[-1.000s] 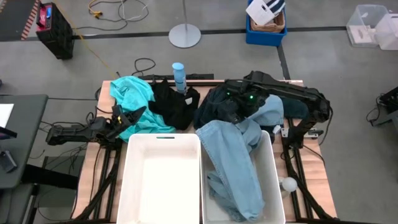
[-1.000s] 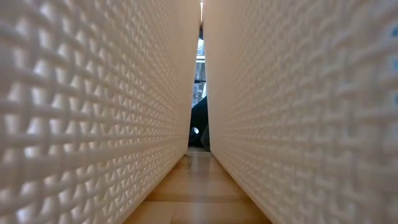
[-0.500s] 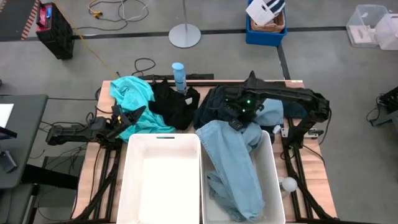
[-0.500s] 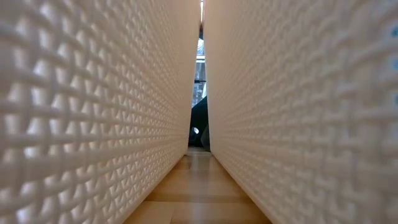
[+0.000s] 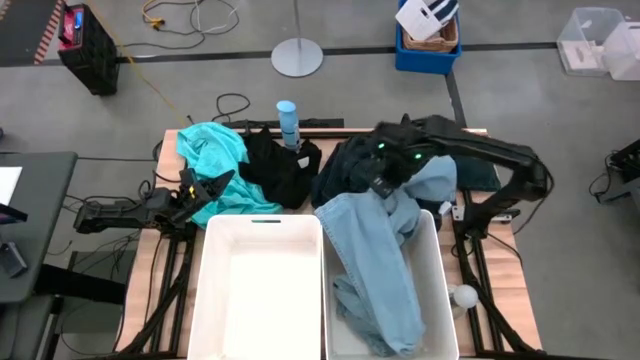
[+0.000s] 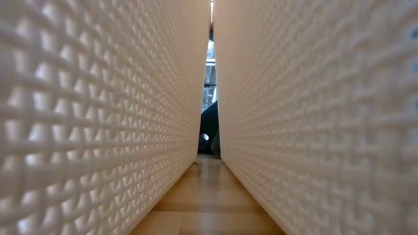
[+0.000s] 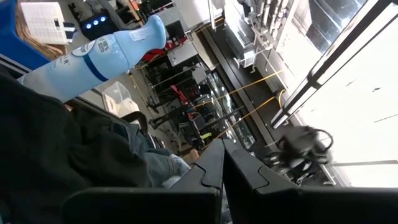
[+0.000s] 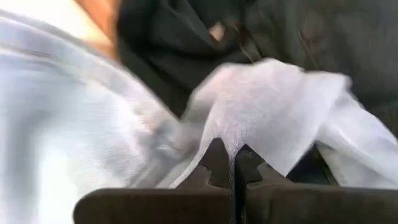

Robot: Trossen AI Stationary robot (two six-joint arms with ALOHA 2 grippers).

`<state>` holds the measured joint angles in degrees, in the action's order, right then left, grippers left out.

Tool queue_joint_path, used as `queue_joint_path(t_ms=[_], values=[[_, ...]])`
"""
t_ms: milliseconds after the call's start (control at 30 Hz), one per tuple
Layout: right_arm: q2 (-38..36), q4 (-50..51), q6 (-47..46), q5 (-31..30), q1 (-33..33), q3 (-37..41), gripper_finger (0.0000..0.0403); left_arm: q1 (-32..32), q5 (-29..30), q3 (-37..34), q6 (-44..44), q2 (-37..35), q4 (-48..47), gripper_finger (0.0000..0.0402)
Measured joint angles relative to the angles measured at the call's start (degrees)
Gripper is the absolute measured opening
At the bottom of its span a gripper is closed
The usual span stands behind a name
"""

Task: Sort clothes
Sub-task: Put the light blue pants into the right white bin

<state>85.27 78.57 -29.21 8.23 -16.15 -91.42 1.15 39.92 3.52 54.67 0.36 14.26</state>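
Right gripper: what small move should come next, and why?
Probably lift. The right gripper is shut on a fold of the pale grey-blue garment, which lies against the pile of dark garments, draping into the right white plastic bin.

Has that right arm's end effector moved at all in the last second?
Yes. The right end effector has shifted slightly toward the right bin, pinching pale grey-blue cloth.

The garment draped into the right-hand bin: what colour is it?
Pale grey-blue garment, like faded denim; the high view shows it best.
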Motion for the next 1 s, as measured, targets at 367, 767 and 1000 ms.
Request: queue_joint_path(t_ms=[367,767,1000], values=[[-15.3,-13.8,0.4,-2.8,9.1,-2.2,0.0001,0.0,0.0,0.0,0.6,0.0,0.0,0.0000],[-19.6,-26.6,-2.5,-4.0,34.6,-2.3,0.0000,0.0,0.0,0.0,2.1,0.0,0.1,0.0000],[-12.6,-26.5,-12.0,0.7,49.5,-2.3,0.0000,0.0,0.0,0.0,2.2,0.0,0.1,0.0000]])
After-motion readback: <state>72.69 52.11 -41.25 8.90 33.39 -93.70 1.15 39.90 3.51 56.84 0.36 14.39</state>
